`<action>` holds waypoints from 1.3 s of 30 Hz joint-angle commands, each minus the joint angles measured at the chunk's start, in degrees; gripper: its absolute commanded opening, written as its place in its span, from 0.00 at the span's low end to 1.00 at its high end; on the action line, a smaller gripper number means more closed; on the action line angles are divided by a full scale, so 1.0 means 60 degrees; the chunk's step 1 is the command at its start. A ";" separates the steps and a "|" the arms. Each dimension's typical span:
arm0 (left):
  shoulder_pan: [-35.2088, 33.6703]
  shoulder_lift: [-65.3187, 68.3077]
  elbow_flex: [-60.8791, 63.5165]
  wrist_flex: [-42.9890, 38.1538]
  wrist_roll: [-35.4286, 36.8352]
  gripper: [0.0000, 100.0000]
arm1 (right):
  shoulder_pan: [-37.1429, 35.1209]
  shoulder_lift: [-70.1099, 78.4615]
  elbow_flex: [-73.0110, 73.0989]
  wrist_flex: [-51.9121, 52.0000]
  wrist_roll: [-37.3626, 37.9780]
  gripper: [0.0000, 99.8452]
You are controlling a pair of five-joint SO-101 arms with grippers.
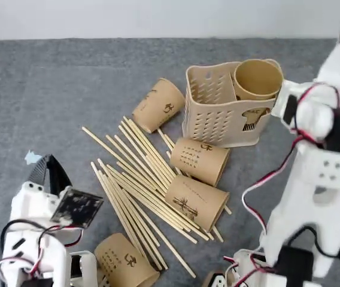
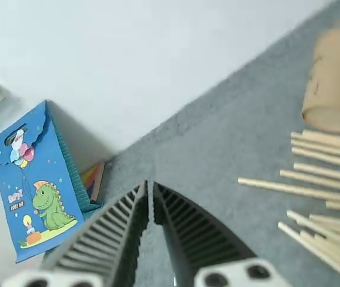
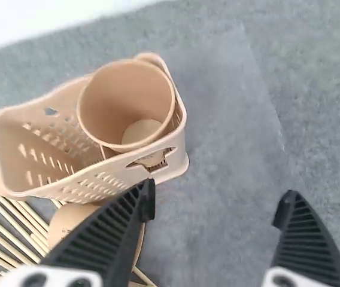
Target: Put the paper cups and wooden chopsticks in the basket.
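One tan paper cup (image 1: 257, 79) is seen upright in the beige perforated plastic basket (image 1: 218, 119). Four more paper cups (image 1: 201, 160) are left lying on the grey worktop (image 1: 50, 89) among roughly twenty scattered wooden chopsticks (image 1: 140, 179), none basketed. The left pincer (image 2: 151, 186) is closed and empty; the right pincer (image 3: 218, 200) is spread wide beside the basket.

Tabletop (image 1: 50, 89) grey, felt-like. Basket (image 1: 215, 119) beige, walls patterned with rows of small slots. Cups (image 1: 197, 202) kraft tan with small dark-brown printed drawings; cup in basket (image 3: 125, 101) same tan, plain inside. Chopsticks (image 1: 140, 179) pale natural wood. Left hand (image 2: 150, 188) black ribbed fingers, white base; right hand (image 3: 218, 197) same black ribbing. Arms (image 1: 319, 179) white with red, black and white wires. Bag (image 2: 35, 179) blue with green dinosaur, coloured balloons, white lettering. Wall (image 2: 158, 60) white. Small scrap (image 1: 32, 157) light blue on the grey.
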 commanded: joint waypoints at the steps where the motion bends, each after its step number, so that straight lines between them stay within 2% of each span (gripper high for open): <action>1: 0.0059 -0.0161 -0.0784 -0.0190 0.0967 0.02 | 0.0007 -0.0520 -0.0381 0.0359 0.0088 0.25; 7: 0.0117 0.1363 -0.2015 0.0176 0.1392 0.02 | 0.0462 -0.0901 -0.0381 0.0403 0.0088 0.17; 9: 0.0498 0.2315 -0.2821 0.0571 0.1480 0.02 | 0.0681 -0.1209 -0.0381 0.0403 0.0088 0.15; 16: 0.3282 0.5861 -0.6220 0.3150 0.1875 0.02 | 0.1018 -0.1824 -0.0088 0.0403 0.0088 0.06; 20: 0.4542 0.6842 -0.7143 0.4044 0.1890 0.02 | 0.1018 -0.1839 0.0601 0.0388 0.0088 0.05; 25: 0.5832 0.7487 -0.7099 0.5070 0.1875 0.14 | 0.1018 -0.1839 0.1348 0.0388 0.0088 0.05; 29: 0.6256 0.7575 -0.6132 0.5055 0.1275 0.21 | 0.1018 -0.1839 0.1626 0.0374 0.0088 0.05; 34: 0.6916 0.7619 -0.4271 0.5055 0.0103 0.23 | 0.1018 -0.1839 0.1729 0.0374 0.0088 0.05; 39: 0.7209 0.7619 -0.3963 0.5040 0.0088 0.23 | 0.1018 -0.1839 0.1949 0.0359 0.0088 0.05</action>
